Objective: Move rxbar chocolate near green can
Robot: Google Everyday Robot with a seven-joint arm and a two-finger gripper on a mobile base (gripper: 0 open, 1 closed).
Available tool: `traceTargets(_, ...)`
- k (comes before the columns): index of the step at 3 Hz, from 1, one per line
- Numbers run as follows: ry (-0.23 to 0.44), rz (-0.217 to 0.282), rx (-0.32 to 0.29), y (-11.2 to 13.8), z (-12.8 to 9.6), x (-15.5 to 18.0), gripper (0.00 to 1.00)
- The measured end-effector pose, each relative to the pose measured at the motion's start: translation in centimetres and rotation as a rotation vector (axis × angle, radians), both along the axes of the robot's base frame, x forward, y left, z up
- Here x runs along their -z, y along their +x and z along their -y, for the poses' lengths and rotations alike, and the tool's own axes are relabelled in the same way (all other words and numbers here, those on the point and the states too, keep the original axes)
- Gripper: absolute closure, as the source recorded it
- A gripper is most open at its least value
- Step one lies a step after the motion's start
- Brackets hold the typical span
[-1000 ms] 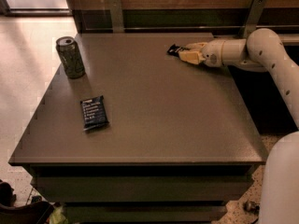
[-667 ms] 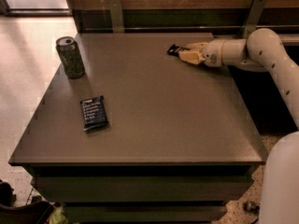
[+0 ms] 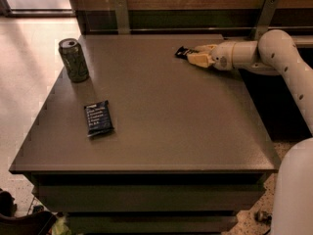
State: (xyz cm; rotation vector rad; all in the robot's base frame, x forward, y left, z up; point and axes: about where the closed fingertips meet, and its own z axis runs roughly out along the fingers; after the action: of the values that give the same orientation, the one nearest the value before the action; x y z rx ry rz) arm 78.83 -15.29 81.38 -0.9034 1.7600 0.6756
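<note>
The rxbar chocolate (image 3: 182,52), a slim black wrapper, lies at the far right of the table top, with only its left end showing. My gripper (image 3: 197,54) reaches in from the right at table height and is shut on the bar's right end, which its pale fingers (image 3: 198,59) cover. The green can (image 3: 74,60) stands upright near the table's far left edge, well apart from the gripper and the bar.
A wider dark blue bar wrapper (image 3: 98,118) lies flat at the left, in front of the can. The grey table (image 3: 166,126) has a wooden back wall with metal brackets behind it. My white arm (image 3: 283,58) runs along the right edge.
</note>
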Motion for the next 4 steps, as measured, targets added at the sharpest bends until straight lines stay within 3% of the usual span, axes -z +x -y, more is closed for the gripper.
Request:
traceTargets(1,-0.048,0.029,0.017,-0.9,-0.4,-2.7,1.0)
traceTargets(2,-0.099,0.099,0.015,-2.9,-1.7,-8.6,1.0)
traceTargets(3,-0.099,0.099,0.015,-2.9,-1.7,-8.6,1.0)
traceTargets(4,-0.07,0.13,-0.001,-3.4,-3.1,-9.0,1.0)
